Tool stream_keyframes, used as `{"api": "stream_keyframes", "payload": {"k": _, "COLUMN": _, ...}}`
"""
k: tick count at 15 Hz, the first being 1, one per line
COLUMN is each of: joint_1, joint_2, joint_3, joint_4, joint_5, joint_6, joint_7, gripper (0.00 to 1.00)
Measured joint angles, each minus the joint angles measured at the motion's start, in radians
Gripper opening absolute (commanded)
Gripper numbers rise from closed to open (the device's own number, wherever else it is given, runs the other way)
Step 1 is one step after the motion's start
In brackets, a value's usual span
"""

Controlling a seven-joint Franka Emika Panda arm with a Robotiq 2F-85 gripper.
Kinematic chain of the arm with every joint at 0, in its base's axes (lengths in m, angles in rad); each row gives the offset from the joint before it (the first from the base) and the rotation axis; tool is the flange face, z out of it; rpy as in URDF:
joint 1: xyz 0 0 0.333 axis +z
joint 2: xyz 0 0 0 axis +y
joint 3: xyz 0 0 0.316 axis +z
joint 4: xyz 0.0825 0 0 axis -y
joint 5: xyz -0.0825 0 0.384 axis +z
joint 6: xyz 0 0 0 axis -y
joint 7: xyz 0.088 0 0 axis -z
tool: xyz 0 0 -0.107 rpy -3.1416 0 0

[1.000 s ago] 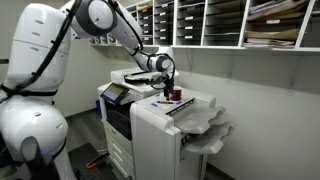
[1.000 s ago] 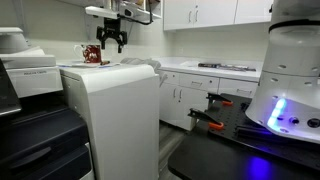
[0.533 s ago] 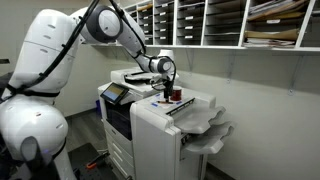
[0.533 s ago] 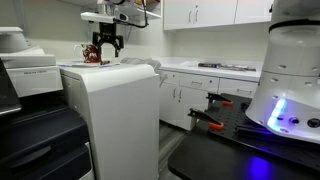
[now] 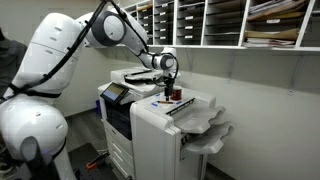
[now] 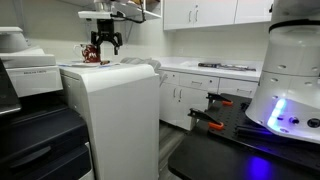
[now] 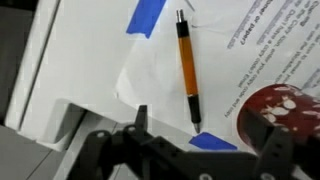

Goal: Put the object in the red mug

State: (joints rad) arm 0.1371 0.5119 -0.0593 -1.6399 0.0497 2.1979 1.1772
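Wrist view: my gripper (image 7: 193, 120) stands wide open with nothing held. The black fingers (image 7: 140, 122) come in from the bottom edge.

An orange pen (image 7: 186, 68) with black ends lies flat on a white printed sheet (image 7: 262, 40). It runs roughly 12 to 6, and its lower tip sits in the gap between my fingers, touching neither.

One strip of blue tape (image 7: 147, 14) lies at 11 o'clock from the pen. A second blue piece (image 7: 210, 142) sits right at the pen's lower tip.

The red mug (image 7: 280, 104) stands at 4 o'clock from the pen, near it but apart. It is seen from above, and my right finger partly covers it.

In an exterior view, the gripper (image 5: 169, 86) hangs over the top of a white copier (image 5: 160, 135), with the red mug (image 5: 177, 96) at 4 o'clock from it.

In an exterior view, the gripper (image 6: 105, 44) hovers above the copier top (image 6: 110, 72), with the mug (image 6: 92, 54) upright at 8 o'clock. I cannot tell whether mug and finger touch.
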Motion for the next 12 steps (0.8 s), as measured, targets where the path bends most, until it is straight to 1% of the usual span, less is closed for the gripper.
{"api": "stream_keyframes", "payload": {"k": 4, "joint_1": 0.003, "joint_2": -0.002, "joint_3": 0.015, "joint_4": -0.014, "joint_5": 0.000, "joint_6": 0.000, "joint_7": -0.087, "gripper": 1.00}}
{"api": "stream_keyframes", "payload": {"k": 7, "joint_1": 0.004, "joint_2": -0.002, "joint_3": 0.018, "joint_4": -0.036, "joint_5": 0.000, "joint_6": 0.001, "joint_7": -0.120, "gripper": 1.00}}
{"api": "stream_keyframes", "payload": {"k": 8, "joint_1": 0.003, "joint_2": 0.000, "joint_3": 0.017, "joint_4": -0.038, "joint_5": 0.000, "joint_6": 0.001, "joint_7": -0.124, "gripper": 0.95}}
{"api": "stream_keyframes", "payload": {"k": 9, "joint_1": 0.003, "joint_2": 0.003, "joint_3": 0.014, "joint_4": -0.038, "joint_5": 0.000, "joint_6": 0.001, "joint_7": -0.124, "gripper": 0.76}}
{"api": "stream_keyframes", "payload": {"k": 10, "joint_1": 0.003, "joint_2": 0.007, "joint_3": 0.010, "joint_4": -0.038, "joint_5": 0.000, "joint_6": 0.001, "joint_7": -0.124, "gripper": 0.71}}
{"api": "stream_keyframes", "payload": {"k": 11, "joint_1": 0.003, "joint_2": 0.011, "joint_3": 0.008, "joint_4": -0.038, "joint_5": 0.000, "joint_6": 0.001, "joint_7": -0.124, "gripper": 0.69}}
{"api": "stream_keyframes", "payload": {"k": 12, "joint_1": 0.002, "joint_2": 0.015, "joint_3": 0.007, "joint_4": -0.037, "joint_5": 0.000, "joint_6": 0.001, "joint_7": -0.126, "gripper": 0.60}}
